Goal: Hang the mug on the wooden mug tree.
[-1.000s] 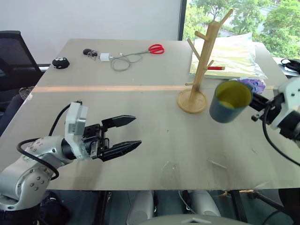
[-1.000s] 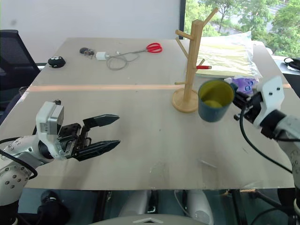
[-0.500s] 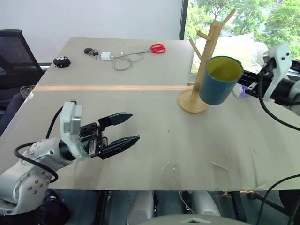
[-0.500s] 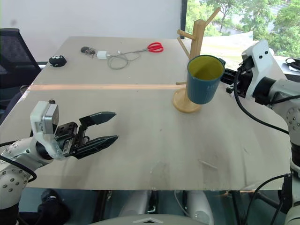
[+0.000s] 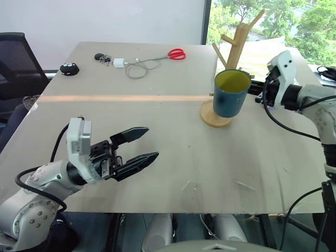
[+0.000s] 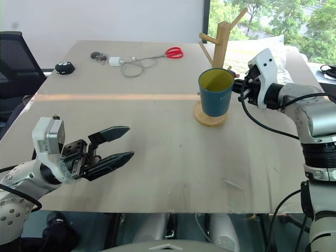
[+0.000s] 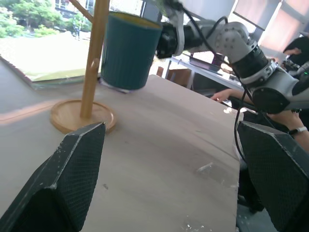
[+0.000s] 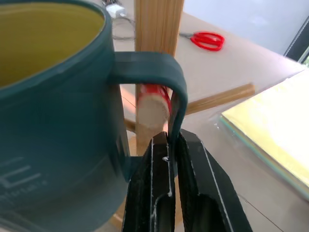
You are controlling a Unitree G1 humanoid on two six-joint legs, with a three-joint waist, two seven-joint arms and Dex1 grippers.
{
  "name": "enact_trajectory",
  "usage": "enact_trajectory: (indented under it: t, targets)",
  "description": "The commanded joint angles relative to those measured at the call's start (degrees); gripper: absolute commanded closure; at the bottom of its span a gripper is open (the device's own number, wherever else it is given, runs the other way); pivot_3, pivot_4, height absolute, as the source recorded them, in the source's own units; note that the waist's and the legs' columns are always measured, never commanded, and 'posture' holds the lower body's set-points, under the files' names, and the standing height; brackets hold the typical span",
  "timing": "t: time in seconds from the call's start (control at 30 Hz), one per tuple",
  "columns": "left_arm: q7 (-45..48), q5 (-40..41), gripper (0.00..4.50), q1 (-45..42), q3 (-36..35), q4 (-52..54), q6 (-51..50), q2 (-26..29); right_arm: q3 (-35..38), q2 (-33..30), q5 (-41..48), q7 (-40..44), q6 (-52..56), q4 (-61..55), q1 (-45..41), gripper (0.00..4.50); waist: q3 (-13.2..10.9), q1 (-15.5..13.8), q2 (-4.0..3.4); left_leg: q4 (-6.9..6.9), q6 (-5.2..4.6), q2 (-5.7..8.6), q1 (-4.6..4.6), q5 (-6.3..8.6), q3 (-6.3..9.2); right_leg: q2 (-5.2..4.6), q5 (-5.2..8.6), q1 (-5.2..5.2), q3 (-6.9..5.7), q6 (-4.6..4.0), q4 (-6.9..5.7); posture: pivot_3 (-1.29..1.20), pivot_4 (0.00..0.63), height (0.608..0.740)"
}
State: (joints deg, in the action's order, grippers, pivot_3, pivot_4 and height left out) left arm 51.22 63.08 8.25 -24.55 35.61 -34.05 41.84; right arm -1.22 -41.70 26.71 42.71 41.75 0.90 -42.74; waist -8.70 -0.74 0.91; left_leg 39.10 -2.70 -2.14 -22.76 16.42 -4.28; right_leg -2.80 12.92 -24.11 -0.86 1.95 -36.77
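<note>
**Q:** What did the right gripper (image 8: 169, 159) have hold of?

**A:** Its two black fingers were pinched tight on the lower part of the loop handle of the mug (image 6: 215, 92), with only the thin handle wall between them. The teal-blue mug hung upright in the air, its yellow-green inside facing up, carried by that handle alone.

**Q:** And where was the mug in relation to the wooden mug tree (image 6: 221, 43)?

**A:** Directly in front of the post, above the round disc base and clear of the table (image 5: 157, 131). From the right wrist, the blunt end of one peg showed through the handle loop, just beyond it; whether the peg touched the handle could not be told.

**Q:** What of the left gripper (image 5: 140, 147)?

**A:** It hovered over the near left part of the table, well apart from the mug and stand, its fingers spread wide and holding nothing.

**Q:** Anything else on the table?

**A:** Red-handled scissors (image 5: 175, 54) and a white charger with cable (image 5: 131, 65) lay at the far edge.
</note>
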Motion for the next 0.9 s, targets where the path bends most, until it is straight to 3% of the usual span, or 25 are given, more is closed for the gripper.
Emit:
enact_trajectory:
  t: [0.03,0.07,0.23,0.47,0.63,0.9]
  targets:
    - [-2.05,0.69,0.05,0.56,-1.36,2.92,0.83,-0.13,-0.4,-0.65,-1.95,4.17,-4.13,0.33,-0.55,3.91,0.0,-0.01,-0.01,0.0,0.01,0.0,-0.02,0.0,-0.02,0.0,0.0,0.0,0.01,0.01,0.02,0.0,0.15,0.74]
    - [-2.68,0.32,0.05,0.69,-1.38,3.07,0.84,-0.09,-0.28,-0.72,-1.91,4.75,-4.13,-0.01,-0.2,3.73,0.0,0.03,0.0,0.0,0.01,0.0,-0.02,-0.01,-0.02,0.0,0.0,0.0,0.01,0.01,0.03,0.0,0.15,0.74]
    - [-6.29,2.24,0.05,0.15,-2.03,3.26,0.9,-0.68,4.55,-3.09,-0.46,6.03,-4.52,-5.71,4.37,1.62,-0.01,-0.12,-0.01,-0.01,-0.01,-0.01,-0.03,0.01,0.03,-0.01,0.0,0.0,-0.02,0.0,0.03,0.0,0.15,0.74]
    - [-6.36,1.78,0.05,1.67,-2.11,2.8,1.62,-1.11,15.48,-8.41,5.76,8.74,-2.04,-16.59,16.91,1.62,-0.01,0.2,-0.01,0.0,-0.04,0.0,0.01,0.02,-0.01,-0.03,-0.02,0.02,0.01,0.03,0.02,0.0,0.15,0.74]
    - [-5.15,-4.37,0.05,5.05,-1.25,-0.19,2.75,-0.72,24.58,-11.07,6.92,9.06,-1.46,-21.78,29.64,1.62,0.0,-0.01,0.0,0.0,-0.14,-0.01,0.08,0.08,0.0,-0.02,0.02,0.08,-0.01,-0.02,0.01,0.0,0.15,0.74]
    - [-2.51,-15.97,0.05,10.04,-0.87,-7.32,6.74,0.03,35.41,-7.92,3.97,12.22,-8.86,-25.99,53.1,1.62,0.03,-0.12,0.05,0.01,-0.17,-0.02,0.15,0.1,0.03,0.02,0.04,0.15,-0.02,-0.01,0.02,0.0,0.15,0.74]
